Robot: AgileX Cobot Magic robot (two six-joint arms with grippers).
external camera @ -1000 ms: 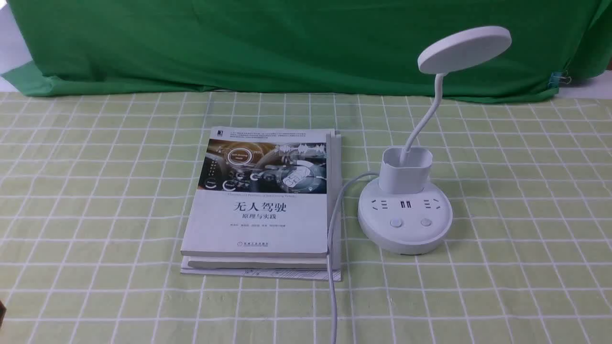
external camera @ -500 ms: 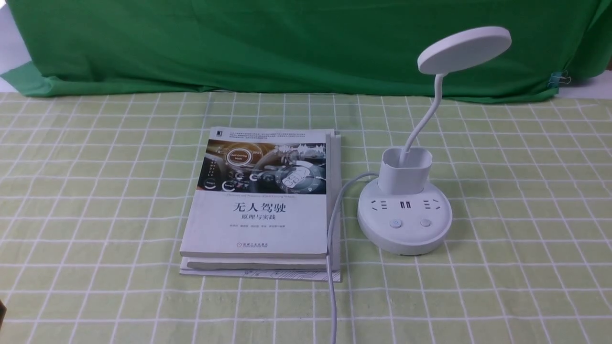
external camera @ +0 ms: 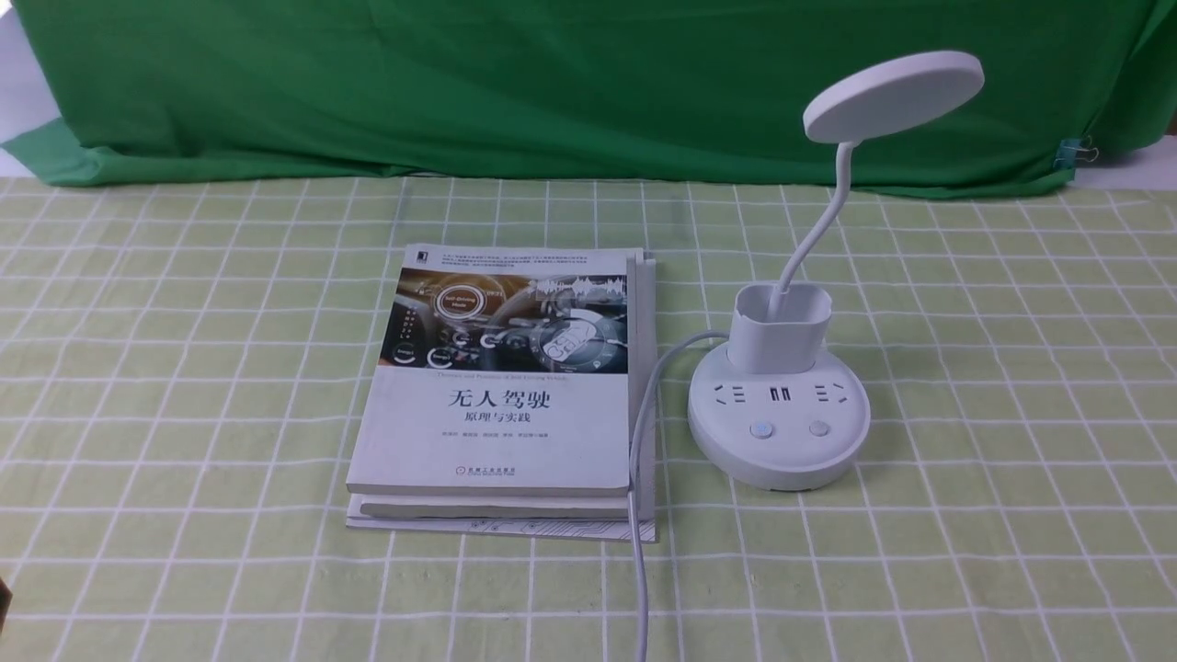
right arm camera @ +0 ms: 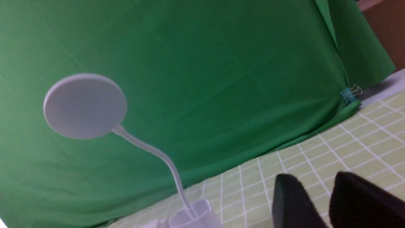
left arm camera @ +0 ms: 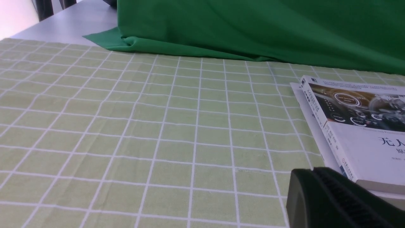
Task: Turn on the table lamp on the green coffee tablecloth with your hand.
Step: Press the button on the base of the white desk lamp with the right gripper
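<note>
Lamp (external camera: pixel 780 368) on cloth (external camera: pixel 184 414), R of book (external camera: pixel 501 432).

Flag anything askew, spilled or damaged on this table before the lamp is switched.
Nothing spilled or damaged. One oddity: the white cord of the table lamp lies over the right edge of the book stack instead of flat on the green coffee tablecloth.

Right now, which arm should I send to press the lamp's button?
Right, I'd say. The table lamp stands on the right half of the green coffee tablecloth, and the right wrist view shows it beyond the right gripper. The left gripper faces bare cloth left of the book, which lies between it and the lamp.
</note>
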